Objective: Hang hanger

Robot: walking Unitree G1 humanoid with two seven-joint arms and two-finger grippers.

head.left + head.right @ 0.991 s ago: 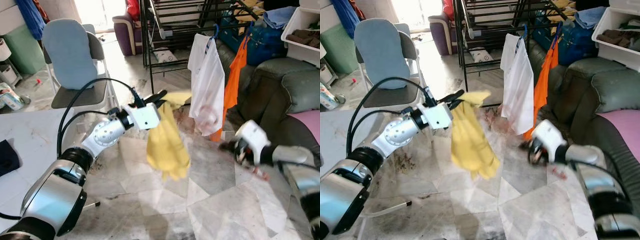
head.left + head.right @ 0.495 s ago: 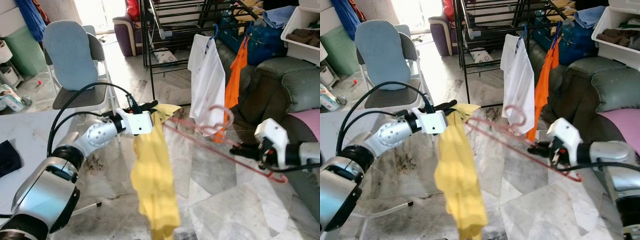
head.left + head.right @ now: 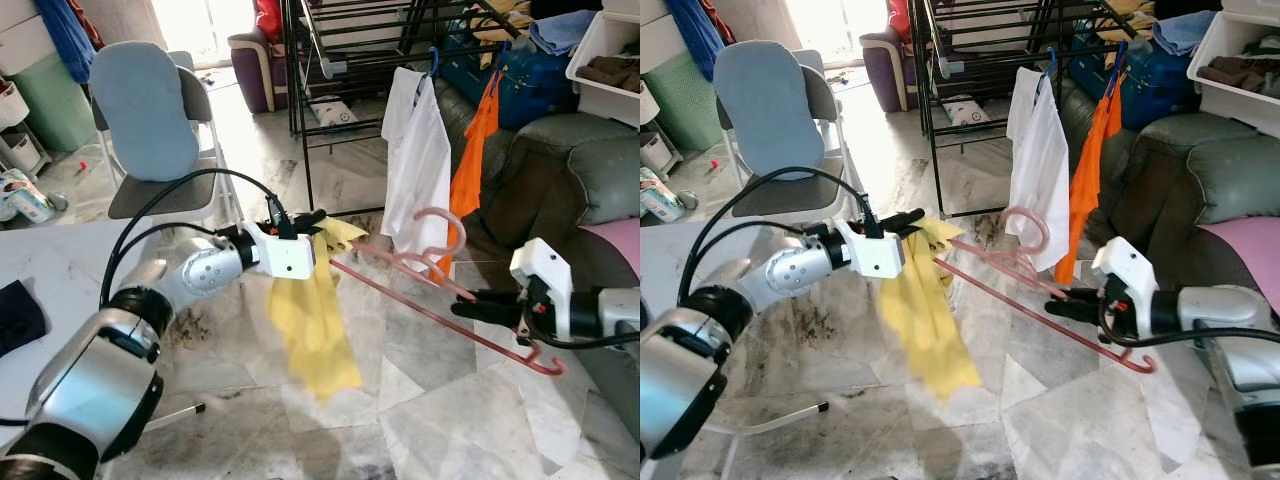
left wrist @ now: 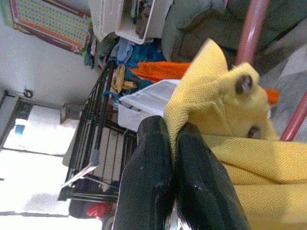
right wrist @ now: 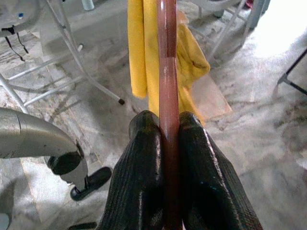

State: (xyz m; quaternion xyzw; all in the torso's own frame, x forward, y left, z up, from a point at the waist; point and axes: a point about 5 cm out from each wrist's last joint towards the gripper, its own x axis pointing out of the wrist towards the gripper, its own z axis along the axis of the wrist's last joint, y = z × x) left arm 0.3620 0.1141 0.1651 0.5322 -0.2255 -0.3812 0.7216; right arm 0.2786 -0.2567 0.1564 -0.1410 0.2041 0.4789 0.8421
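The right gripper [image 3: 470, 305] has its fingers pinched on the pink plastic hanger [image 3: 440, 300], held low between both arms; the left gripper [image 4: 175, 143] fingers pinch the yellow knitted garment [image 3: 310, 325]. Pulling apart could slide it off

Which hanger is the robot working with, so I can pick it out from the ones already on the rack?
Start at the black drying rack, where a white shirt and an orange garment hang. In front of it, low over the floor, the pink hanger runs between the right gripper and the yellow cloth pinched by the left gripper. Unlike its neighbours, it hangs from no rail.
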